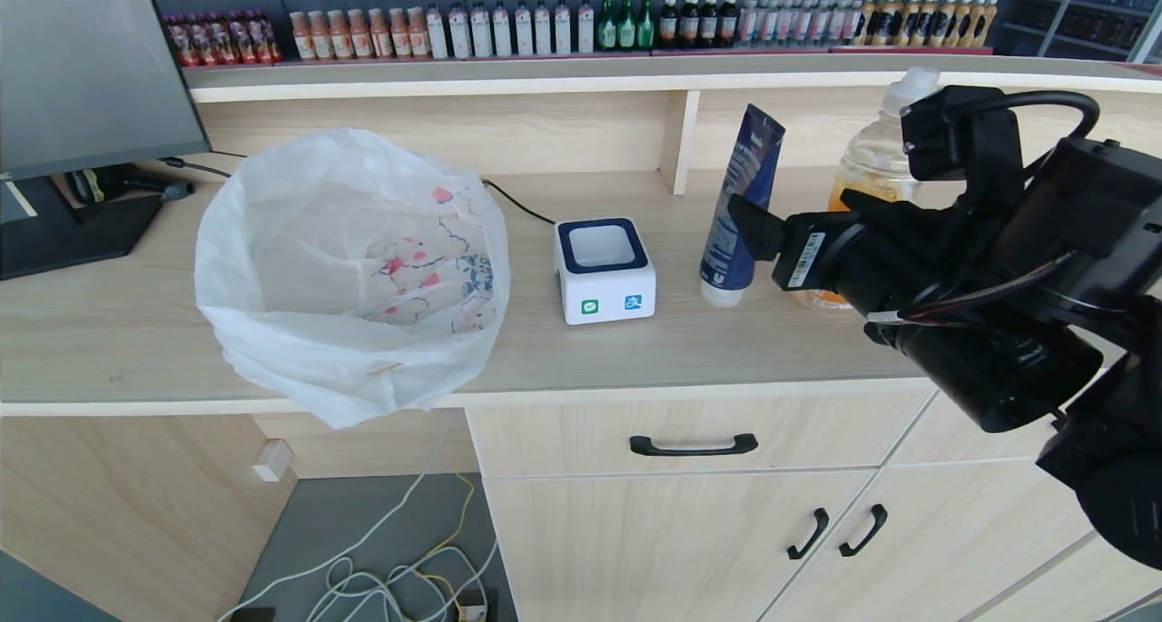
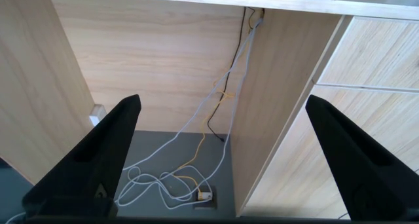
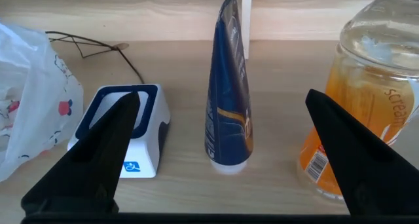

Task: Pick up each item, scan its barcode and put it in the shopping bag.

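At the left of the head view the shopping bag [image 1: 349, 268] sat on the table [image 1: 109, 331], mouth open, its belly sagging over the front edge. It was thin, crumpled, translucent white plastic with red and blue print. At about table height the left gripper [image 2: 222, 99] hung with its fingers [image 2: 105, 158] wide apart on nothing, facing the cables [image 2: 167, 185] on the floor, well away from the goods.

In the middle stood the scanner [image 1: 605, 272], a small white box with a dark blue frame round its upward window. Right of centre the tube [image 1: 740, 209] stood on its white cap, long axis near upright with a slight lean, flat crimped end uppermost. Its skin was dark blue and glossy, likely soft under pressure. Just beside it, farther right, stood the bottle [image 1: 871, 163], clear rounded plastic holding orange liquid.

At the right edge the right gripper [image 3: 222, 99] faced the tube level-on, fingers [image 3: 357, 158] spread and empty. The tube was straight ahead of the gap, seemingly not yet between them. We judged the right arm much the nearer; a straight advance would bring a finger to either side of the tube's body.
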